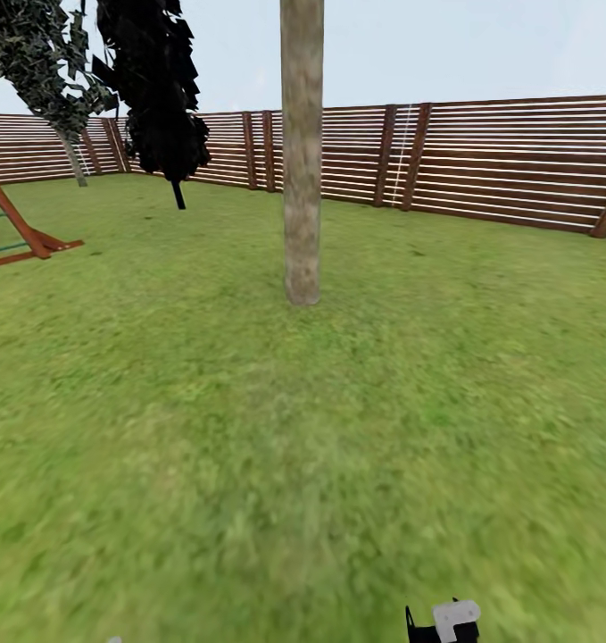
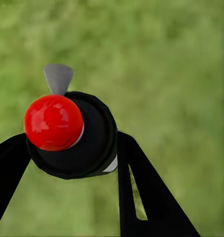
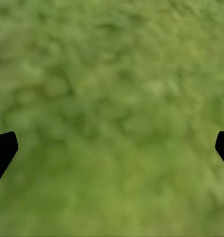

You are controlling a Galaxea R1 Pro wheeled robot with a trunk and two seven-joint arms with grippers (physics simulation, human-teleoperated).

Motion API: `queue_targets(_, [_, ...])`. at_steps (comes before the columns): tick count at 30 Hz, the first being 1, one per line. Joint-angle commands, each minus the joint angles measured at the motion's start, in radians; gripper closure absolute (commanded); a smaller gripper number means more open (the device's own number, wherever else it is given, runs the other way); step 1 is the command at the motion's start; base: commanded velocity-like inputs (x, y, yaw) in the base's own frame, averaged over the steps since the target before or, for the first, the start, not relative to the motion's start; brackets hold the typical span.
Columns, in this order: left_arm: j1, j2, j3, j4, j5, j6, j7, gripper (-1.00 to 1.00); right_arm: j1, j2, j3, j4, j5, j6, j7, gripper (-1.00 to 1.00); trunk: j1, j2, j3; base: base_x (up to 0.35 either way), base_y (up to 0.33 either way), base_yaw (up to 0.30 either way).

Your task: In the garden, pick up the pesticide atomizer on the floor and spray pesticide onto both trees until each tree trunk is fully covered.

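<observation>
The left claw (image 2: 67,148) is clamped on a round black bottle with a glossy red ball and a grey nozzle at its end, which I take for the pesticide atomizer (image 2: 74,136); its two black fingers (image 2: 146,197) press against the bottle's sides, with only blurred green grass (image 2: 181,59) beyond it. Ahead of both claws, well apart from them, one tree trunk (image 1: 302,152) rises straight out of the lawn, pale and mottled, with the brown slatted fence (image 1: 508,161) behind it and dark foliage (image 1: 155,89) further off to the left. The right claw (image 3: 112,148) hangs spread wide over bare grass, its black fingertips (image 3: 3,150) far apart and holding nothing.
</observation>
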Motion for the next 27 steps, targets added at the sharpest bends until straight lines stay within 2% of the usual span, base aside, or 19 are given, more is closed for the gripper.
queue_targets(1, [0.000,0.000,0.000,0.000,0.000,0.000,0.000,1.00,0.000,0.000,0.000,0.000,0.000,0.000,0.000,-1.00,0.000,0.000,0.000,0.340,0.000,0.000])
queue_targets(27, [0.000,0.000,0.000,0.000,0.000,0.000,0.000,1.00,0.000,0.000,0.000,0.000,0.000,0.000,0.000,-1.00,0.000,0.000,0.000,0.340,0.000,0.000])
